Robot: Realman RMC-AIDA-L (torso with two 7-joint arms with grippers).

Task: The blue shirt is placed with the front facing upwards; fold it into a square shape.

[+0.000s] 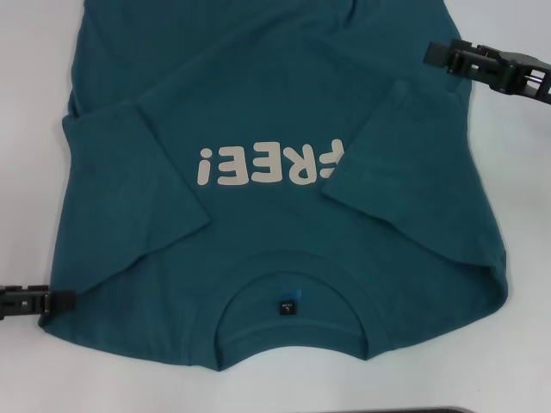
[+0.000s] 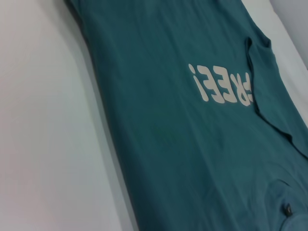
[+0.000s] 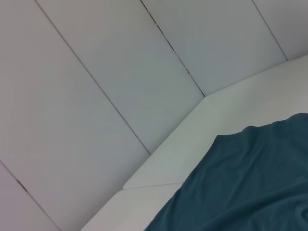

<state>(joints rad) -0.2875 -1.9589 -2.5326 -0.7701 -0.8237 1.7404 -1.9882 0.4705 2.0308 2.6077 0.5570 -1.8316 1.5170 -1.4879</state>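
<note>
Left gripper (image 1: 60,298) at blue shirt (image 1: 275,112) edge, right gripper (image 1: 433,54) raised

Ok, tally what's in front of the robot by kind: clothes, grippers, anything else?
Shirts: 1, the blue shirt
Grippers: 2, left gripper and right gripper
Tables: 1, the white table
Total: 4

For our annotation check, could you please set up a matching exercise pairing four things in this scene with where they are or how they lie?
Things
1. left pincer
2. right pincer
3. right sleeve
4. black label

Places or states
A. folded inward over the letter F
B. inside the neck opening
C. at the blue shirt's edge near the shoulder
D. over the table by the far side edge

Pairs: 1-C, 2-D, 3-A, 4-B
</note>
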